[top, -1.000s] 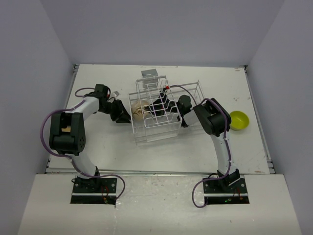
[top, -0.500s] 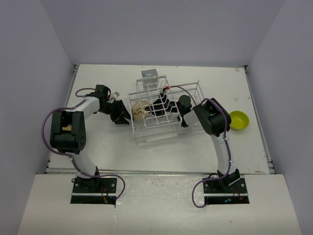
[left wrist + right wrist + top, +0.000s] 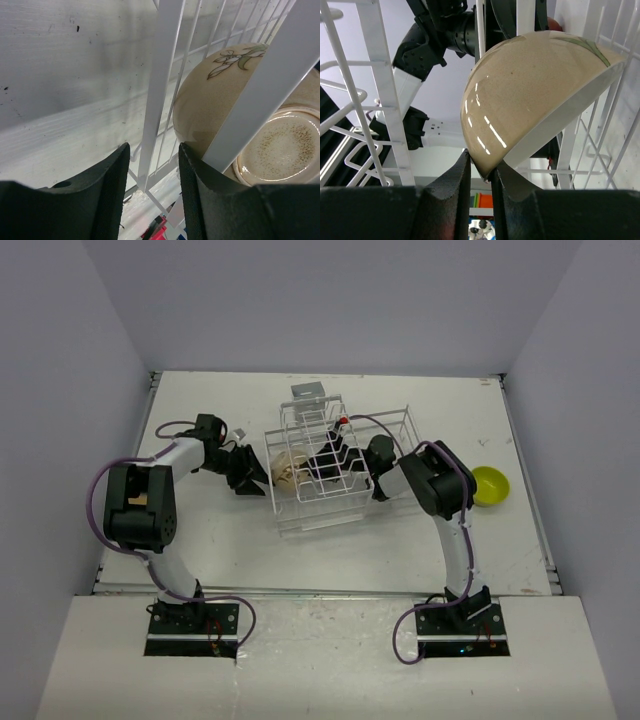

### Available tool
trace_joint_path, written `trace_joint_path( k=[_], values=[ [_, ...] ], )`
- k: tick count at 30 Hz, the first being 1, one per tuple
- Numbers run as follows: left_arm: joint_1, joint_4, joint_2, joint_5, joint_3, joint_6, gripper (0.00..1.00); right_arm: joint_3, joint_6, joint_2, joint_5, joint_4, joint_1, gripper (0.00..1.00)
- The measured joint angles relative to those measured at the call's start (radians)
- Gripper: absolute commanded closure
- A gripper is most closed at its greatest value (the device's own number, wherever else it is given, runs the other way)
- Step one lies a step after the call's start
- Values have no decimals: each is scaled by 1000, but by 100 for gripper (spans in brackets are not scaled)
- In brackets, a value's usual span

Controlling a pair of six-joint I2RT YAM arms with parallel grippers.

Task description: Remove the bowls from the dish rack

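The white wire dish rack (image 3: 300, 516) stands mid-table. Inside its left end a beige bowl (image 3: 284, 468) with a flower print rests on its side. My right gripper (image 3: 312, 470) reaches into the rack from the right. In the right wrist view it (image 3: 481, 172) is shut on the rim of the beige bowl (image 3: 535, 95). My left gripper (image 3: 256, 476) sits at the rack's left outer side. Seen from the left wrist it (image 3: 152, 152) is open, and a rack wire (image 3: 162, 75) passes untouched between the fingers, with the bowl (image 3: 210, 100) just behind.
A yellow-green bowl (image 3: 488, 485) sits upright on the table right of the right arm. A grey holder (image 3: 306, 392) is attached at the rack's back edge. Walls close in the table at the left, back and right.
My left gripper's jaws have spread apart and let go of the rack wire. The rack and the bowl have shifted slightly; the right gripper keeps its hold on the rim.
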Motion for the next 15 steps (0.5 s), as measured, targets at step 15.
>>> trace_joint_path(
  k=[15],
  values=[
    [0,0,10,11,1,0,53,-34,-135,-60,-85,-48,-2,100]
  ],
)
